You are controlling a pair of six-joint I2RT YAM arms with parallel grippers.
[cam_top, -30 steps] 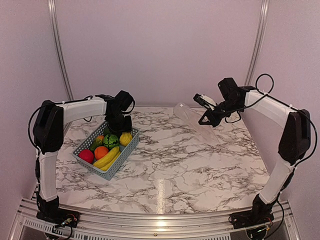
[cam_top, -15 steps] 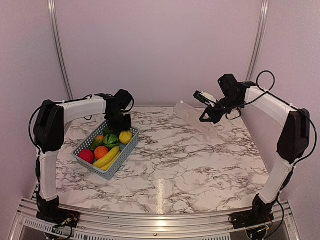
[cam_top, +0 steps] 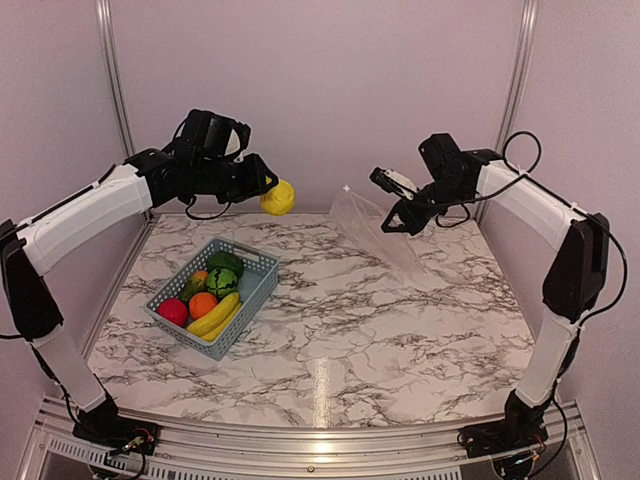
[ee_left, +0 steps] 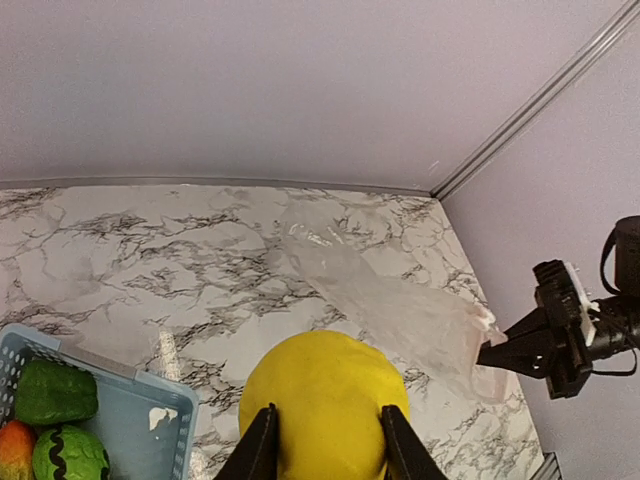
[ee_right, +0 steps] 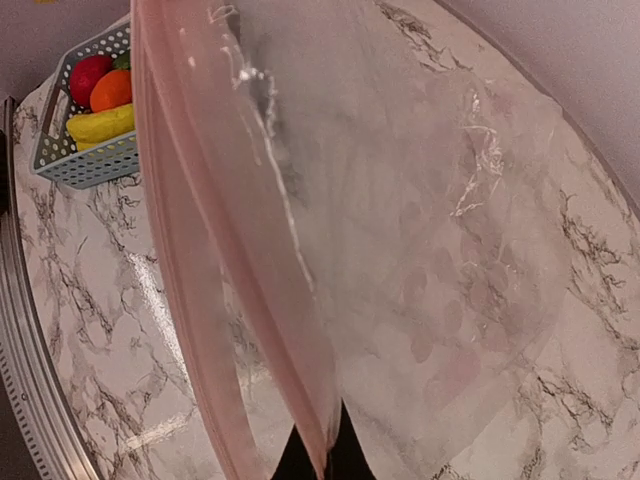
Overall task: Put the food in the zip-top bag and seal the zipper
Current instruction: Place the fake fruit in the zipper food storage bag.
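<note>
- Blue-grey basket (cam_top: 250,310) set cornerwise on the left of the marbled tabletop (cam_top: 340,340). Inside: red apple (cam_top: 172,311) at the near-left end, orange (cam_top: 202,303) just beside it, banana (cam_top: 213,316) along the near-right wall, striped melon (cam_top: 222,282) in the middle, green piece (cam_top: 226,263) at the far end, green-orange piece (cam_top: 195,284) against the far-left wall.
- Yellow pear (ee_left: 320,390) out of the basket, up in the air past the basket's far corner, clamped from both sides by the left fingers (ee_left: 256,448).
- Zip-top bag (cam_top: 372,232) raised at the far right, clear enough for the tabletop veining to show through both layers. Pinched at its edge by the right fingers (cam_top: 400,216), clenched tight on the plastic.
- Long axis of the bag slanting, in the top view, from a high far-left corner down toward the right. Cannot tell whether the low end touches the tabletop.
- Zipper (ee_right: 240,300) pinkish, running straight away from the right fingers toward the basket side.
- Pear and bag well apart, facing each other across the back of the tabletop.
- Metal frame post (cam_top: 514,85) behind the right arm.
</note>
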